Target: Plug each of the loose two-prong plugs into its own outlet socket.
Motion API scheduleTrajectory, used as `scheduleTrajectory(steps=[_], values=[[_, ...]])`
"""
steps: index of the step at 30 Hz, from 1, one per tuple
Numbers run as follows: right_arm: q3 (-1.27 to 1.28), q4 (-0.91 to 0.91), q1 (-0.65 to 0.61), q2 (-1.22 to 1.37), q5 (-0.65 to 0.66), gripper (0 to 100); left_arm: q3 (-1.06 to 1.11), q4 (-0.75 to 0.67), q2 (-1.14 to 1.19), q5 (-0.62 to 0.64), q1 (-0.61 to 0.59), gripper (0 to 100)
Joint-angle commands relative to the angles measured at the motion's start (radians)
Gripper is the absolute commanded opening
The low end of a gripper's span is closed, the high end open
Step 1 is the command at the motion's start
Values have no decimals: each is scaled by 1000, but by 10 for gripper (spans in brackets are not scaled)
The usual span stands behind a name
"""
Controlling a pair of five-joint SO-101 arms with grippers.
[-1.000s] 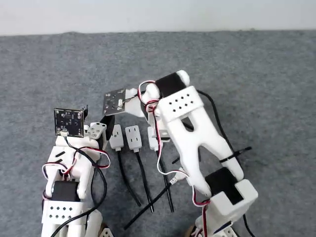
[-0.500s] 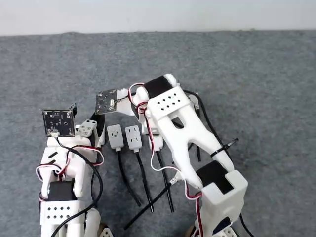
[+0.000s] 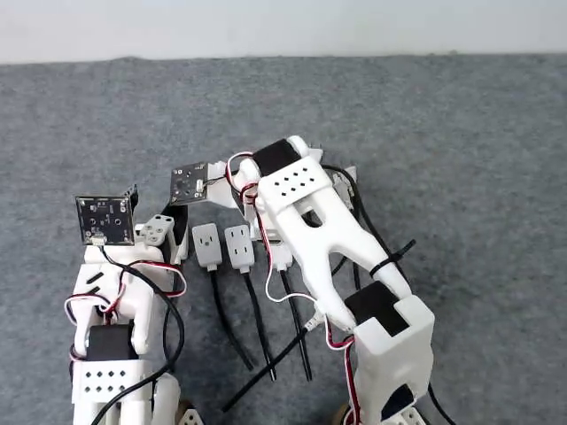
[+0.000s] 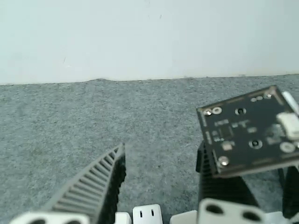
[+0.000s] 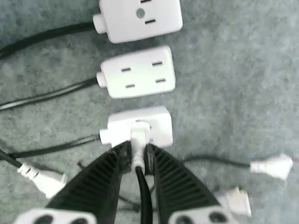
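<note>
Three white outlet sockets lie side by side on the grey carpet. Two show face-up, one [image 3: 206, 245] [image 5: 140, 16] and its neighbour [image 3: 239, 246] [image 5: 138, 72]. My right gripper [image 5: 138, 151] is shut on a white two-prong plug [image 5: 138, 139] with a black cord. It holds the plug against the face of the third socket [image 5: 140, 125]; how deep the prongs sit is hidden. Two loose white plugs [image 5: 273, 167] [image 5: 236, 198] lie beside that socket, and another [image 5: 39, 176] lies on its other side. My left gripper [image 4: 161, 161] hangs open and empty just left of the row of sockets.
Black cords [image 3: 232, 328] trail from the sockets toward the front edge between the two arm bases. The right arm's camera board [image 4: 247, 133] [image 3: 189, 183] hangs close to my left gripper. Open carpet [image 3: 461, 133] stretches behind and to the right.
The right arm has swung left and lowered over the third socket. The left arm has drawn back a little to the left, away from the sockets.
</note>
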Motion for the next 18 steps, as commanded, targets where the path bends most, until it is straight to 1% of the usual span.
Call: scheduleTrajectory(steps=[1, 11, 18], values=[[-5, -12, 2, -12, 26, 8, -13, -35, -11, 8, 0, 246], [2, -4, 82, -10, 57, 8, -13, -35, -11, 8, 2, 246], [51, -15, 59, -13, 57, 8, -13, -35, -11, 8, 3, 246]])
